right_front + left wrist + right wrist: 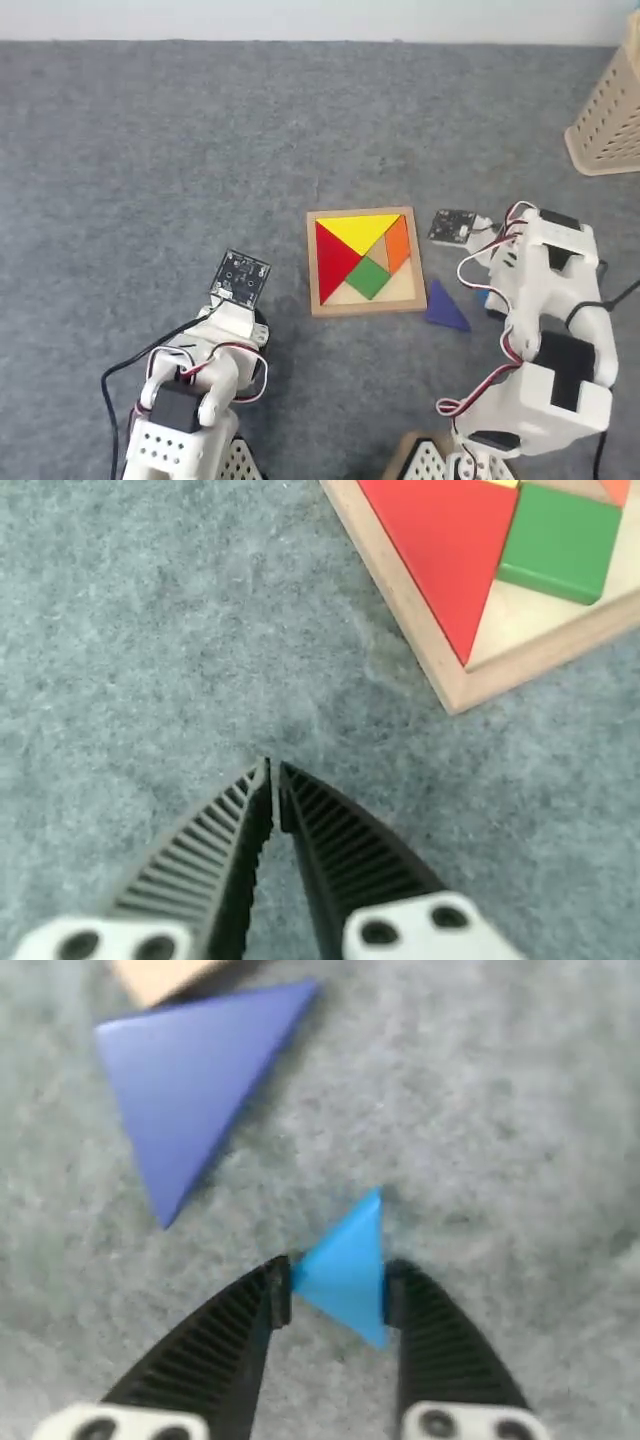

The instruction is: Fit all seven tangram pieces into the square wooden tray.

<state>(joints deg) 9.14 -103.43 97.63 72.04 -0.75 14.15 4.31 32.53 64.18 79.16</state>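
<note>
High view first: the square wooden tray (312,262) sits mid-counter on the grey carpeted counter (150,150). It already holds a big red triangle (332,262), a big yellow triangle (358,232), an orange parallelogram (399,242), a green square (368,278) and what looks like a small tan triangle (377,251). The lower strip of the tray is bare wood, so that's where the gaps are. A dark-blue wooden triangle (445,308) lies flat on the counter just beside the tray's near right corner. The right arm (545,320) is bent down near that spot, while the left arm (205,375) sits well apart from the tray on the other side.

Left wrist view: the left gripper (275,775) is pressed together with nothing in it, tips low over bare carpet, near the tray corner that holds the red triangle. My guess is it's just parked out of the way.

Right wrist view: the right gripper (338,1275) is pinching a small light-blue wooden triangle (350,1260), one finger on each side, down at carpet level. The dark-blue triangle lies just past it, not touching. Grabbing it by the edges makes sense for a flat piece, since it can then go straight down into a gap. Two pieces left to place, I'd say.
</note>
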